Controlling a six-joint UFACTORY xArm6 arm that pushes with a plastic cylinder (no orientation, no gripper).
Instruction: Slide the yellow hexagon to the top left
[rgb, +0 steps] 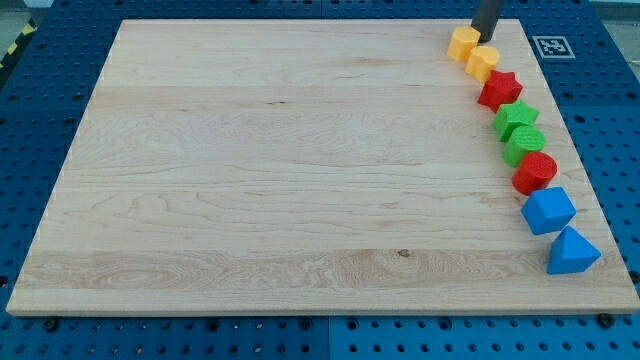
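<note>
Two yellow blocks sit at the board's top right. The upper one (463, 43) looks like the yellow hexagon. The lower yellow block (483, 62) touches it, and its shape is unclear. My tip (480, 37) comes down from the view's top edge. It stands just right of the upper yellow block and just above the lower one, touching or nearly touching both.
A line of blocks runs down the board's right edge: a red star (499, 90), a green star (516, 118), a green rounded block (524, 146), a red rounded block (535, 172), a blue cube-like block (548, 210) and a blue triangle (572, 251). The wooden board (260, 170) lies on a blue pegboard table.
</note>
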